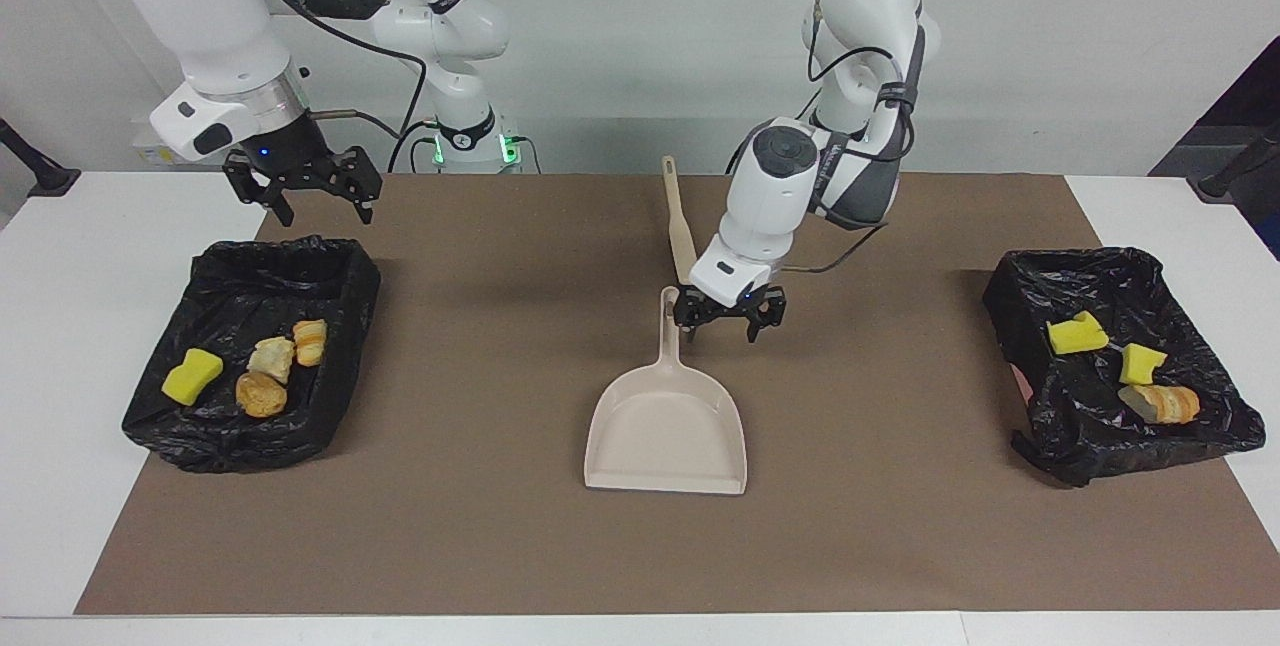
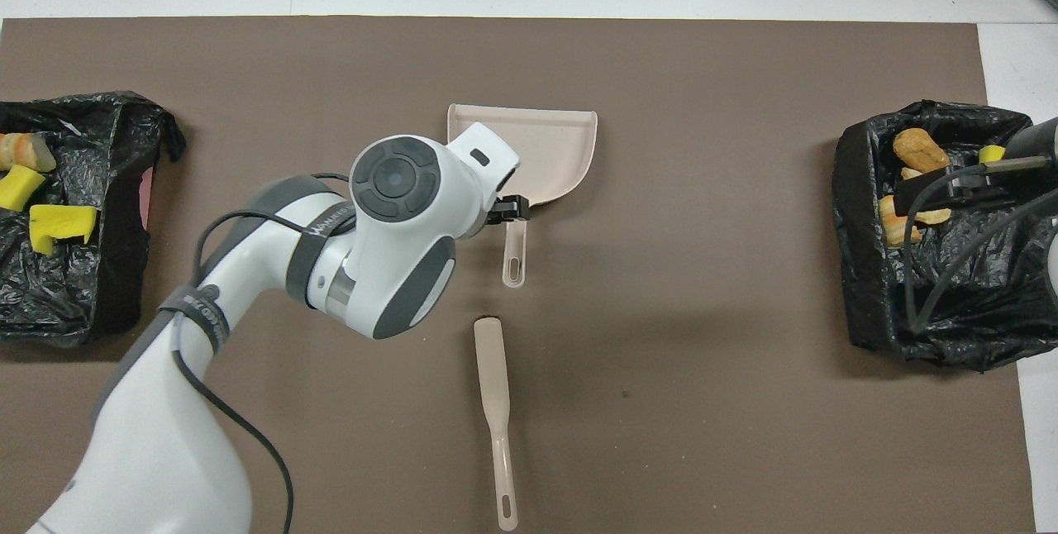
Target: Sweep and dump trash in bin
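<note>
Trash (image 1: 261,393) lies in two bins, and none of it is on the brown mat (image 1: 500,546). At the left of the facing view, at my right arm's end of the table, the first black-lined bin (image 1: 150,416) holds four pieces: a yellow sponge piece (image 1: 192,375), a round brown lump at the lower middle of the bin, a tan lump (image 1: 271,358) and an orange bread piece (image 1: 310,341) just above it. At the right of the same view the second black-lined bin (image 1: 1220,426) holds three pieces: two yellow sponge scraps (image 1: 1076,334) and a bread end (image 1: 1160,403) below them.

In the centre of the facing view the beige dustpan (image 1: 665,431) lies flat on the mat, with its open mouth toward the bottom of the frame and its handle toward the top. My left gripper (image 1: 722,326) is low over the mat, just beside the top of this handle, on the side of the second bin. Its jaws are wide apart and nothing is between them; I cannot tell if one finger touches the handle. In the overhead view my own wrist covers a part of the pan.

The beige brush (image 1: 680,226) lies on the mat above the dustpan in the facing view, nearer to my bases, and it is apart from the pan.

My right gripper (image 1: 300,194) waits at the upper left of the facing view, in the air over the upper edge of the first bin. Its jaws are also wide and hold nothing.
</note>
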Controlling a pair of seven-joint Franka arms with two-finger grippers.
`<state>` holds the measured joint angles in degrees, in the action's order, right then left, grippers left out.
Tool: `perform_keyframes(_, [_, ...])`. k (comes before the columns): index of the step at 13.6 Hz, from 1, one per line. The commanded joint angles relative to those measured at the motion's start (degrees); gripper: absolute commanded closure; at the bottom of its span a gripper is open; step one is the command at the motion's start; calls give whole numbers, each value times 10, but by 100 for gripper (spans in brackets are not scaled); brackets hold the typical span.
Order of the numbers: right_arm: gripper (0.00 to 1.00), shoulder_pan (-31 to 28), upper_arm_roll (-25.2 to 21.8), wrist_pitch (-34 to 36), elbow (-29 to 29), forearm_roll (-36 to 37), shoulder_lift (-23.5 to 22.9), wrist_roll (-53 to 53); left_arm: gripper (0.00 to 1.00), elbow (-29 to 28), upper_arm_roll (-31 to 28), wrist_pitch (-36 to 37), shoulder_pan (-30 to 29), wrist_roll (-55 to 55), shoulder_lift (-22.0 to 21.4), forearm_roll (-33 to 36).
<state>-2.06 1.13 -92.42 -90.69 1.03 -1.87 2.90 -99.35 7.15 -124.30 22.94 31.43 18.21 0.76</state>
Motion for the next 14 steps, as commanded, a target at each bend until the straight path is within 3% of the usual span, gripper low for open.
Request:
perform_keyframes(1, [0,-4,3,7,-10,0,12,16,0,-8,4,57,-44,-19,-43,19])
perform_keyframes(8, [0,-4,2,7,-10,0,12,16,0,-12,4,207,-152,-119,-133,19])
perform_keyframes(14, [0,-4,2,6,-10,0,12,16,0,8,2,279,-231,-301,-194,18])
